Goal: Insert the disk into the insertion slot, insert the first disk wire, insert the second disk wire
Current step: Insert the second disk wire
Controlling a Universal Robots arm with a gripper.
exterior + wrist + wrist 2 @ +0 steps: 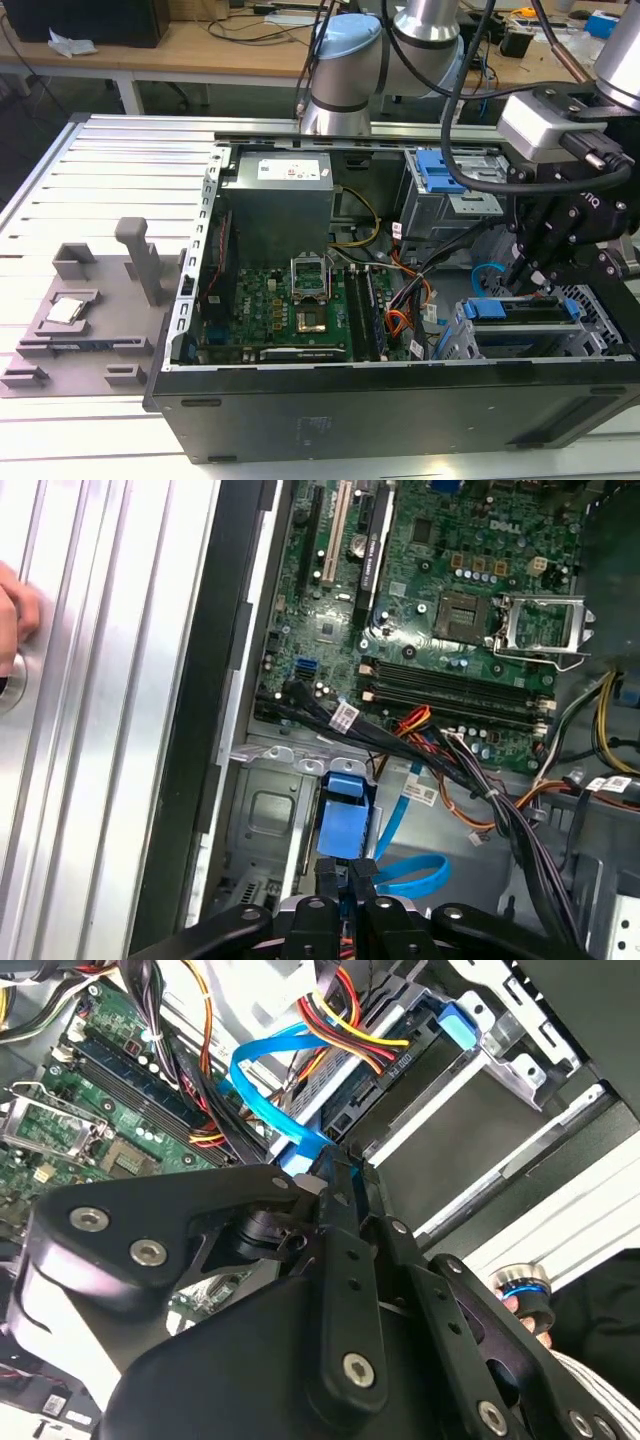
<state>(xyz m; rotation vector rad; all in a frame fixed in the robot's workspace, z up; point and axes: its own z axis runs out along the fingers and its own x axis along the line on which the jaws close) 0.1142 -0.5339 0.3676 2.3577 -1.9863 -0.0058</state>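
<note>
The tool (346, 875), fingers nearly closed, pinches the light-blue cable (412, 875) end at the disk (520, 310) seated in its cage (462, 345). A misaligned plug could bend or slip.

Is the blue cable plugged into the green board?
No, in the second wrist view the blue cable loops to the tool, away from the green board.

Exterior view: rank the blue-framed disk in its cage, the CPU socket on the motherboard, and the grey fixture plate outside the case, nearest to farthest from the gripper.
1. Disk, directly beneath the gripper, at the exterior view's right.
2. CPU socket, mid-case on the motherboard.
3. Grey fixture plate, outside the case, at the view's far left.
</note>
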